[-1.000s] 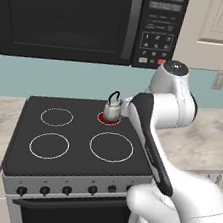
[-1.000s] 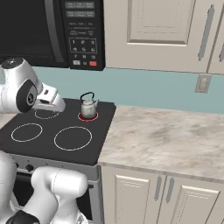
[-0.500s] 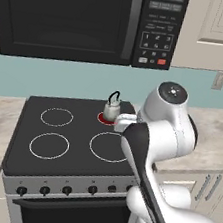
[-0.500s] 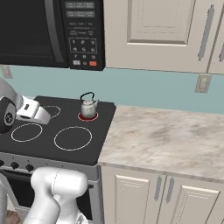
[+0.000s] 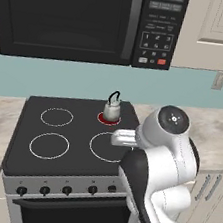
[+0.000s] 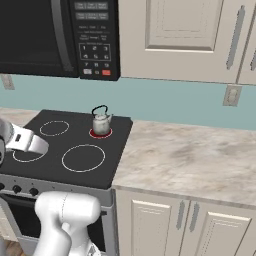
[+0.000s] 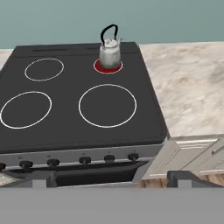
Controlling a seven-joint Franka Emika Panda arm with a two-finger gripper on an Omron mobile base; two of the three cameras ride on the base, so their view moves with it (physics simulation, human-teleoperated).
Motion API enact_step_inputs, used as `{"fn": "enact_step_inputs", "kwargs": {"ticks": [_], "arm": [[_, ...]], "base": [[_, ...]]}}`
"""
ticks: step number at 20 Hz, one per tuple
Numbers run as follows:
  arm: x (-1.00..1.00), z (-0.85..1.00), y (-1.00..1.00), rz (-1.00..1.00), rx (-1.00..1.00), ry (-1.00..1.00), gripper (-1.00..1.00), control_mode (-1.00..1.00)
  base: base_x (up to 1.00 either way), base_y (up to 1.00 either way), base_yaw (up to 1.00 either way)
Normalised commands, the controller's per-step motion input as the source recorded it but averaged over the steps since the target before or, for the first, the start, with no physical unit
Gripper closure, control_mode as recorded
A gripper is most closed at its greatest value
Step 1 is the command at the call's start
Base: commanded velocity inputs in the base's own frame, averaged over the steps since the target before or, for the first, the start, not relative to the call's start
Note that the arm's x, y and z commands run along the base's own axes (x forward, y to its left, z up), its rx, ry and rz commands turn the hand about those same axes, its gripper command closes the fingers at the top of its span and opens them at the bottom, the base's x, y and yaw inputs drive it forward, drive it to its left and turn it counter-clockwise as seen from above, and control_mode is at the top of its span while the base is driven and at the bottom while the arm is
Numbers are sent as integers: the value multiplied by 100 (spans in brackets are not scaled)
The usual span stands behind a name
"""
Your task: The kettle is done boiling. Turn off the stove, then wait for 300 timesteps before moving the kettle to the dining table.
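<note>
Arm swung back off stove [image 5: 73,143]; kettle [image 5: 112,109] on red burner.

A black microwave [image 5: 72,16] hangs on the wall, its keypad [image 5: 159,27] on the right side with a small red button [image 5: 162,62] at the bottom. Pale upper cabinets [image 6: 185,35] with long handles sit beside it. A teal backsplash [image 6: 170,100] runs below, carrying a beige outlet [image 6: 231,95]. The marbled counter [image 6: 195,157] stretches off to the right over pale base cabinets [image 6: 165,225].
</note>
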Motion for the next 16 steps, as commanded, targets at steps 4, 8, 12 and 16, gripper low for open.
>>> {"fn": "enact_step_inputs", "kwargs": {"ticks": [4, 8, 12, 16], "arm": [[-5, 0, 20, 0, -13, 0, -100, -100], [0, 0, 25, 0, -17, 3, -100, -100], [0, 0, 25, 1, -20, 10, -100, -100], [4, 0, 24, 2, -21, 17, -100, -100]], "base": [[0, 0, 0], [0, 0, 0], [0, 0, 0], [0, 0, 0]]}}
